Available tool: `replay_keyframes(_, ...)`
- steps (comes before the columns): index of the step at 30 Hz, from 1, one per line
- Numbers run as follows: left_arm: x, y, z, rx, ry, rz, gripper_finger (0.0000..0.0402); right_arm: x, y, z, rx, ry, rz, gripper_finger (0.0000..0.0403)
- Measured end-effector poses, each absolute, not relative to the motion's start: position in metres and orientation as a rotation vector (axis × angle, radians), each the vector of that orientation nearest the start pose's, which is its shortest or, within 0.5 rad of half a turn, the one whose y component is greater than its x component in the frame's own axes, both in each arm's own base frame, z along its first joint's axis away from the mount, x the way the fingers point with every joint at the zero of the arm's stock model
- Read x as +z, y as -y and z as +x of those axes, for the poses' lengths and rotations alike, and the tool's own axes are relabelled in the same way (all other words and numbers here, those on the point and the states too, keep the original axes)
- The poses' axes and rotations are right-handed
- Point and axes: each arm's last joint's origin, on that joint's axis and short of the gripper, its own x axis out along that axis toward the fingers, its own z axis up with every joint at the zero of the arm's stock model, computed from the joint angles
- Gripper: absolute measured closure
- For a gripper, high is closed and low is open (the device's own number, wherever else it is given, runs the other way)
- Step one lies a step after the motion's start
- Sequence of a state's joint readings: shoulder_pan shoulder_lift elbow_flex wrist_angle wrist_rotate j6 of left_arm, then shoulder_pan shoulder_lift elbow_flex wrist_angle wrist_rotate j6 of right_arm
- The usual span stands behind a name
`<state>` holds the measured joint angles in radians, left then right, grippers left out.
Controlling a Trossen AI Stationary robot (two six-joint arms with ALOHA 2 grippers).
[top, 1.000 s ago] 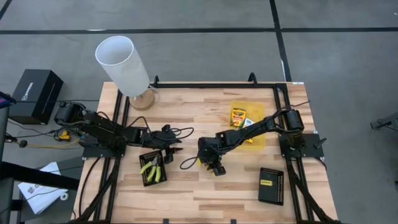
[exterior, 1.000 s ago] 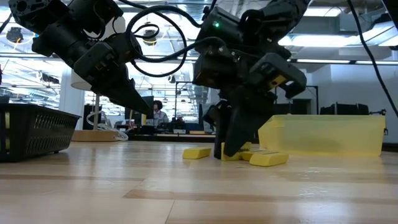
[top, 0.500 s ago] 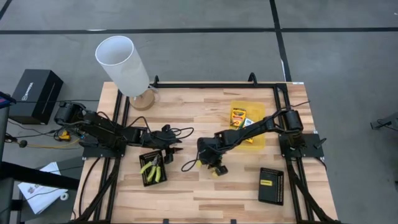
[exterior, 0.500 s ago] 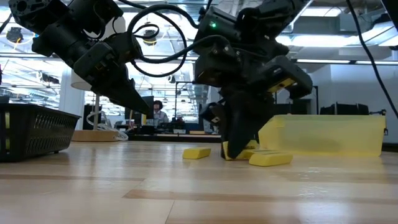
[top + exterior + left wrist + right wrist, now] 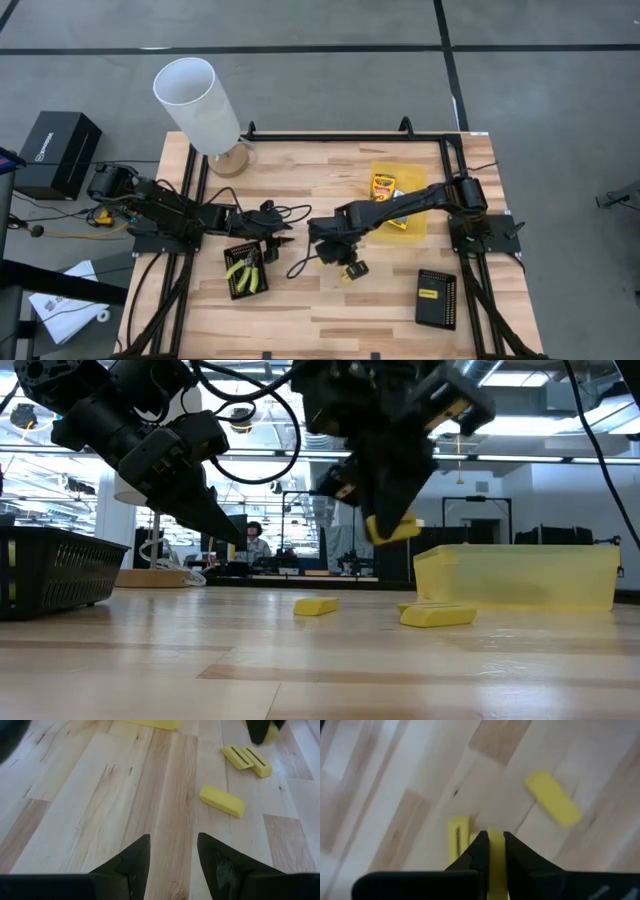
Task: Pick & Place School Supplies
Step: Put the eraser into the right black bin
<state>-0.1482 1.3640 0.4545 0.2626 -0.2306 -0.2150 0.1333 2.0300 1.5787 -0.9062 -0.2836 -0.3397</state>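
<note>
While the left arm waits over the table's left half, the right gripper hangs clear of the wooden table near its middle, pinched tight on a short yellow stick. From table height the stick shows tilted between the fingers, well above the boards. The right wrist view confirms it: the held stick runs between the two dark fingers, closed against its sides.

Below it, other yellow sticks lie flat on the wood: one alone toward the left arm, and a pair side by side nearer the translucent yellow tray. The left wrist view shows the same single stick and the touching pair.

The left gripper hovers just beside a black mesh tray, its fingers spread and holding nothing. The plier-like tool lies inside that tray. Printed boxes rest on the yellow tray; another yellow stick lies in the second mesh tray at the right.
</note>
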Motion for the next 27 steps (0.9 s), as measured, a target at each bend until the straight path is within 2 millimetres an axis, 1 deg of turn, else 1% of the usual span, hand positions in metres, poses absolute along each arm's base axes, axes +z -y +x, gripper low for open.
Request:
replay_keyframes(2, 0.148, 0.029, 0.238, 0.147, -0.623, -0.086, 0.0243, 0.2, -0.061, 0.396, 0.573, -1.337, -0.164, 0.0379)
replay_keyframes(5, 0.148, 0.029, 0.239, 0.147, -0.623, -0.084, 0.0243, 0.205, -0.062, 0.388, 0.548, -1.442, -0.153, 0.0379)
replay_keyframes(10, 0.148, 0.029, 0.239, 0.142, -0.624, -0.071, 0.0243, 0.216, -0.07, 0.371, 0.527, -1.554, -0.113, 0.0379)
replay_keyframes(12, 0.148, 0.029, 0.238, 0.142, -0.624, -0.07, 0.0243, 0.223, -0.074, 0.361, 0.509, -1.613, -0.101, 0.0379)
replay_keyframes(14, 0.148, 0.029, 0.238, 0.142, -0.624, -0.07, 0.0243, 0.236, -0.078, 0.355, 0.493, -1.597, -0.091, 0.0379)
replay_keyframes(17, 0.147, 0.029, 0.238, 0.142, -0.625, -0.07, 0.0243, 0.256, -0.088, 0.339, 0.454, -1.604, -0.058, 0.0379)
replay_keyframes(22, 0.147, 0.029, 0.238, 0.142, -0.626, -0.07, 0.0243, 0.292, -0.112, 0.309, 0.362, -1.54, -0.033, 0.0379)
replay_keyframes(24, 0.147, 0.029, 0.238, 0.142, -0.626, -0.07, 0.0243, 0.301, -0.123, 0.295, 0.308, -1.522, -0.025, 0.0379)
replay_keyframes(27, 0.147, 0.029, 0.238, 0.142, -0.626, -0.07, 0.0243, 0.304, -0.138, 0.271, 0.215, -1.523, -0.002, 0.0379)
